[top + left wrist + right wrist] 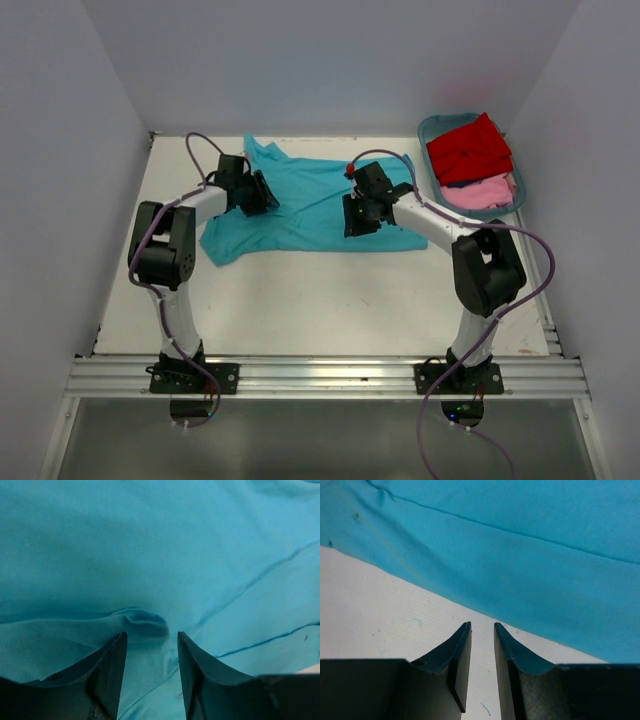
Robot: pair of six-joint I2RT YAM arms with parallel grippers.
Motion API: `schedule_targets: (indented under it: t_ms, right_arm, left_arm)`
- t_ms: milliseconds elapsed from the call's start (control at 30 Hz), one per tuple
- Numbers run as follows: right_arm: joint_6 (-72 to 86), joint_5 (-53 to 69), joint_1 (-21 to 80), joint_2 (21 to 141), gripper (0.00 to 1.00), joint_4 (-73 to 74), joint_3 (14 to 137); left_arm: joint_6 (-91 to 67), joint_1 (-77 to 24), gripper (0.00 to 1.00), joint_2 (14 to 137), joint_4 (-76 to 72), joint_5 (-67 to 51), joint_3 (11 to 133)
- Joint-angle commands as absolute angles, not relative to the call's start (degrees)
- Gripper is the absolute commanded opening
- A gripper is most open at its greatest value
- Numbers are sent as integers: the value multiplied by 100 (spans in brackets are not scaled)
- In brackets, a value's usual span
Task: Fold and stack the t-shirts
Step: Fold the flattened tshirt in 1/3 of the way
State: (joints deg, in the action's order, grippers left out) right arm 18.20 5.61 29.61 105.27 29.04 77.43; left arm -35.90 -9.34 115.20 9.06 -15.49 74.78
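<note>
A turquoise t-shirt (310, 200) lies spread out on the white table (320, 290). My left gripper (258, 192) hovers over the shirt's left part. In the left wrist view it (152, 633) is open, jaws apart just above the cloth (150, 555), with a small raised fold (145, 620) right at the fingertips and nothing pinched. My right gripper (360, 216) sits at the shirt's near right edge. Its wrist view shows it (482, 624) open by a narrow gap over bare table, just short of the hem (530, 555). A red t-shirt (468, 150) and a pale pink one (483, 192) lie in the tub.
The teal plastic tub (425, 130) stands at the back right corner. White walls close in the table on the left, back and right. A metal rail (320, 375) with both arm bases runs along the near edge.
</note>
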Motion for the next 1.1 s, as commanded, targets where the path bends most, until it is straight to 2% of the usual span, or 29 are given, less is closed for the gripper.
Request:
schedule_targets:
  t_ms: [0,33,133,267,300,333,367,500,533,633,833,1067]
  right_arm:
    - [1784,685,2944,10353,31,2769,7717]
    - [1784,677,2944,10362,32,2769,7708]
    - [1793,659,2944,10354,36,2751,7699]
    - [1863,353,2927,10257,35,2760,7673]
    - [1985,186,2909,10231,28,2777,7655]
    - [2065,28,2883,10170,21,2803,7638]
    - [2170,-452,2822,10143,0,2873,7585]
    - [2793,-1421,2514,9994,0,3093,7331]
    - [2865,-1502,2444,9967,0,3129,7260]
    - [3006,-1679,2163,9827,0,3155,7006]
    - [2953,-1801,1828,9800,0,3146,6803]
    - [2935,-1855,1538,10037,0,2954,6724]
  left_arm:
    - [-3305,-905,51,11023,564,-1706,7410]
    - [-3261,-940,60,10891,554,-1627,7340]
    - [-3146,-1028,74,10259,676,-1082,7067]
    - [-3295,-1063,75,9354,966,-616,6348]
    - [-3339,-1055,74,9273,1254,-546,6259]
    - [-3349,-1055,70,9194,1335,-501,6136]
    - [-3366,-1055,67,9063,1388,-518,5865]
    - [-3366,-1046,45,8729,1223,-510,5082]
    - [-3384,-1028,36,8693,1178,-449,4958]
    - [-3393,-958,24,8692,1037,-317,4641]
    - [-3472,-949,18,8921,1195,-18,4632]
    - [-3463,-949,17,8895,1432,685,4562]
